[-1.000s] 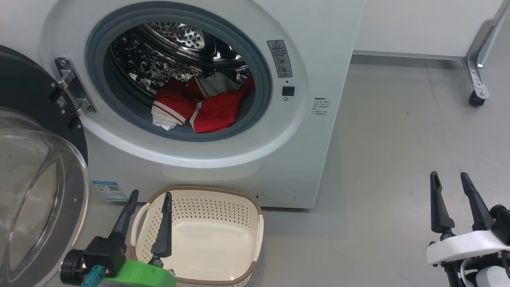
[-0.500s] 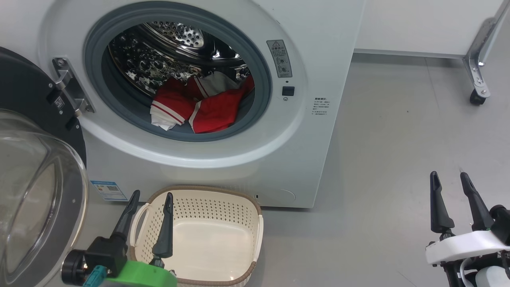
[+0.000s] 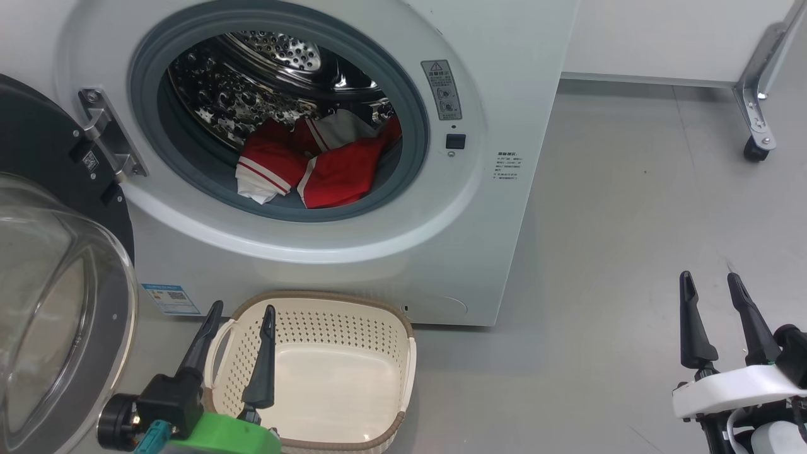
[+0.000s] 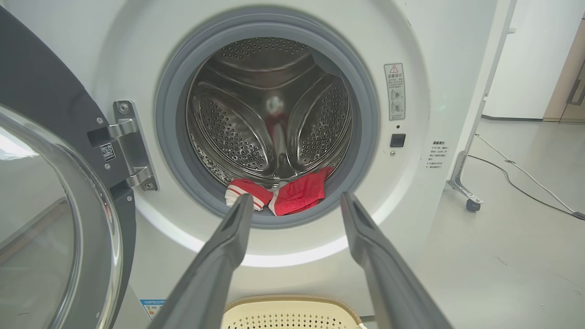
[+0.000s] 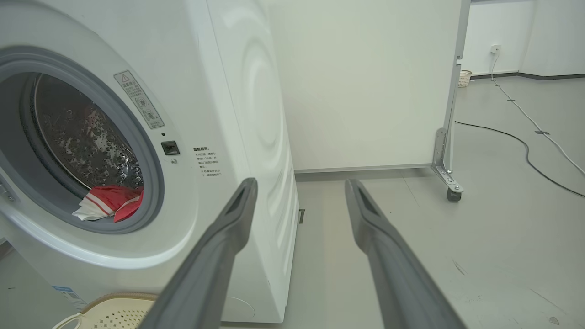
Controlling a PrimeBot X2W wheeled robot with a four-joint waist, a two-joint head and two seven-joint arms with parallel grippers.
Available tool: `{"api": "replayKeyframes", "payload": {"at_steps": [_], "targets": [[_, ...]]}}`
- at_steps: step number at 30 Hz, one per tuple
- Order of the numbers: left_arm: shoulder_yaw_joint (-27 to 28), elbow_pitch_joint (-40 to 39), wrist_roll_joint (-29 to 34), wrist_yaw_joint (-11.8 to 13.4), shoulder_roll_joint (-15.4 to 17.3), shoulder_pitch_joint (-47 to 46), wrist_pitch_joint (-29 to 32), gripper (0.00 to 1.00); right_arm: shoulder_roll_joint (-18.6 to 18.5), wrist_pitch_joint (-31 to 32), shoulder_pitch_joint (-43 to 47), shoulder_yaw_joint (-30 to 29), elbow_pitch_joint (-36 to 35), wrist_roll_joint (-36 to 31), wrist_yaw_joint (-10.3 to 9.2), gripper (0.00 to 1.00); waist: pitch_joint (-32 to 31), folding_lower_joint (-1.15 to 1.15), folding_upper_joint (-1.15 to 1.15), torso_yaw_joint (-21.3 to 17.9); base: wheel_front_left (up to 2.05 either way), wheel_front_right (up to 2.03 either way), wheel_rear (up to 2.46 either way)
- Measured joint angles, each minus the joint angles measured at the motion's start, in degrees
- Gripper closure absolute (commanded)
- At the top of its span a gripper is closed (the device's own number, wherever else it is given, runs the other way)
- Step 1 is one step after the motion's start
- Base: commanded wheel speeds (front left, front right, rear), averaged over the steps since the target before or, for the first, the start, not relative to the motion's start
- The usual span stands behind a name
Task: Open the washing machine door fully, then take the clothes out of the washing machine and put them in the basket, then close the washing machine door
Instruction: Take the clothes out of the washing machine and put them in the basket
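Zero garments in basket [image 3: 328, 325]; clothes [image 3: 315, 173] in washer [image 3: 498, 94], door [image 3: 38, 145] wide open.
Head view: left gripper [image 3: 243, 307] at 7 o'clock over basket, right gripper [image 3: 708, 275] at 4 o'clock over bare floor [image 3: 599, 221]; each with fingers spread, holding nothing. Clothes heaped at 6 o'clock of drum [image 3: 252, 82], lapping the gasket [image 3: 413, 126]; basket directly below the opening. Door hangs at 9 o'clock. Left wrist view: fingers aim straight at the heap, door close at 9 o'clock, free room toward 3. Right wrist view: washer at 9 o'clock, white panel at 12, open floor from 3 to 6. Judgement: fabric light, limp, will drape and may catch the gasket lip; pinch a raised fold atop the heap, lift clear before dropping.
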Motion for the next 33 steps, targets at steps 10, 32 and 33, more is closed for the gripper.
{"api": "replayKeyframes", "payload": {"at_steps": [10, 32, 33], "targets": [[1.07, -0.36, 0.00, 0.66, -0.01, 0.01, 0.00, 0.00, 0.01, 0.00, -0.05, 1.44, -0.18, -0.30, 0.01, 0.00, 0.69, 0.00, 0.00, -0.57, 0.00, 0.00, 0.00], [2.93, -0.16, 4.15, 6.03, 0.30, -5.06, 1.68, 0.00, -1.05, -0.08, -3.01, 4.00, -4.55, 1.08, 0.01, 0.00, 10.13, 0.00, 0.00, -6.69, 0.00, 0.00, 0.00], [3.21, -0.09, 4.57, 6.06, 0.52, -5.78, 2.14, 0.00, -1.09, -0.20, -3.22, 4.14, -4.68, 1.37, 0.01, 0.00, 10.73, 0.00, 0.00, -7.15, 0.00, 0.00, 0.00]]}}
